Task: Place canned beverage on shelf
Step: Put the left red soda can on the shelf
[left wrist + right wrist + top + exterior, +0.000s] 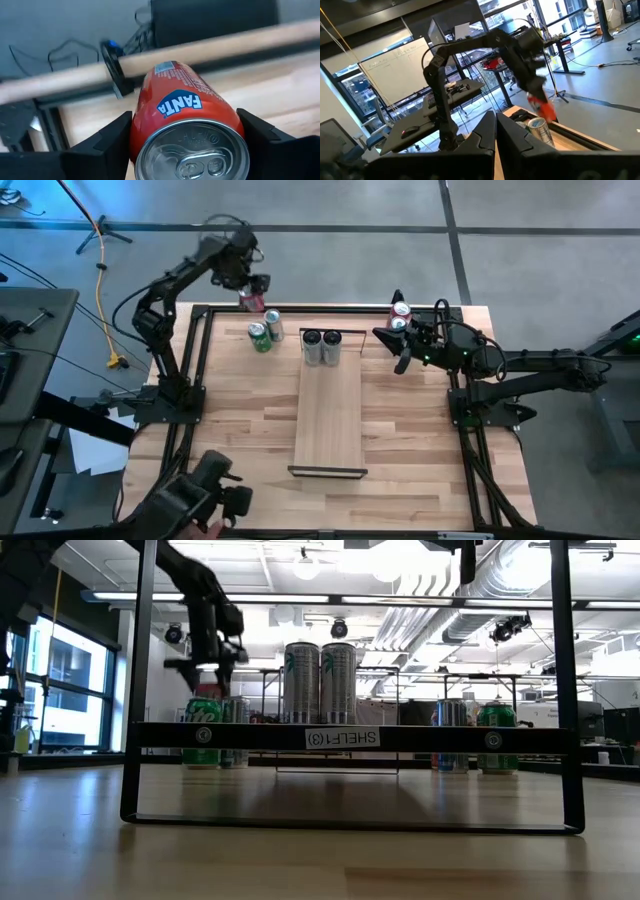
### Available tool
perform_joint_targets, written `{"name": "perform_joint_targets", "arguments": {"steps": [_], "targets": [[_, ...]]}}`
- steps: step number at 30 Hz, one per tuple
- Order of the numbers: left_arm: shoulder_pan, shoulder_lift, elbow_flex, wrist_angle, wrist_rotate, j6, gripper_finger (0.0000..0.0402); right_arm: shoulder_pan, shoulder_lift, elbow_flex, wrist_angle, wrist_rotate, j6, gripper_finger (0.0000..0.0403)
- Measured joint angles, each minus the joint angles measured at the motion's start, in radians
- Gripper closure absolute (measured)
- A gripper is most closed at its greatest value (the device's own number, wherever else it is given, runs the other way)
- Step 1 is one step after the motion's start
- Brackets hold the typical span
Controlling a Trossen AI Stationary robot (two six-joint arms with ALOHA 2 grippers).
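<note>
My left gripper (249, 288) is shut on a red Fanta can (182, 107) above the table's far edge, left of the shelf. The shelf (328, 420), a long pale board with dark end frames, lies mid-table; two tall silver cans (322, 346) stand on its far end and show in the low view (319, 682). A green can (260, 337) and a silver can (274, 326) stand on the table below my left gripper. My right gripper (495, 120) is shut and empty at the far right, beside a red can (402, 312) and a silver can (398, 327). My left gripper pinches the Fanta can's round side wall (142, 125) between its two fingers (107, 145), near the can's top end. The can's lid faces back toward the wrist. In the right wrist view the can (543, 107) is lifted clear and hangs tilted below the gripper.
The shelf's near end frame (350, 737) carries a label. Dark metal rails (195, 360) run along the table's left, right and far edges. Cables and a stand lie on the floor beyond the far left corner. The near part of the shelf board is bare.
</note>
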Motion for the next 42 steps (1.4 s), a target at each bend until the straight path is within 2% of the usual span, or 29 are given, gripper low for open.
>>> {"name": "perform_joint_targets", "arguments": {"steps": [12, 19, 23, 28, 37, 42], "targets": [[0.014, -0.156, 0.259, 0.034, 0.007, -0.001, 0.0167, 0.000, 0.000, 0.000, 0.000, 0.000, 0.000, 0.0402], [0.007, -0.200, 0.275, 0.049, 0.012, -0.009, 0.0167, 0.000, 0.000, 0.000, 0.000, 0.000, 0.000, 0.0402], [-0.014, -0.203, 0.275, 0.057, 0.098, 0.023, 0.0167, 0.000, 0.000, 0.000, 0.000, 0.000, -0.001, 0.0402], [-0.105, -0.221, 0.274, 0.059, 0.189, 0.053, 0.0167, 0.000, 0.000, 0.000, 0.000, 0.000, -0.008, 0.0402], [-0.342, -0.343, 0.274, 0.062, 0.185, 0.068, 0.0167, 0.000, 0.000, 0.000, -0.002, 0.000, -0.016, 0.0402], [-0.510, -0.439, 0.274, 0.062, 0.185, 0.055, 0.0167, 0.000, 0.000, 0.000, -0.002, 0.000, -0.019, 0.0402]]}}
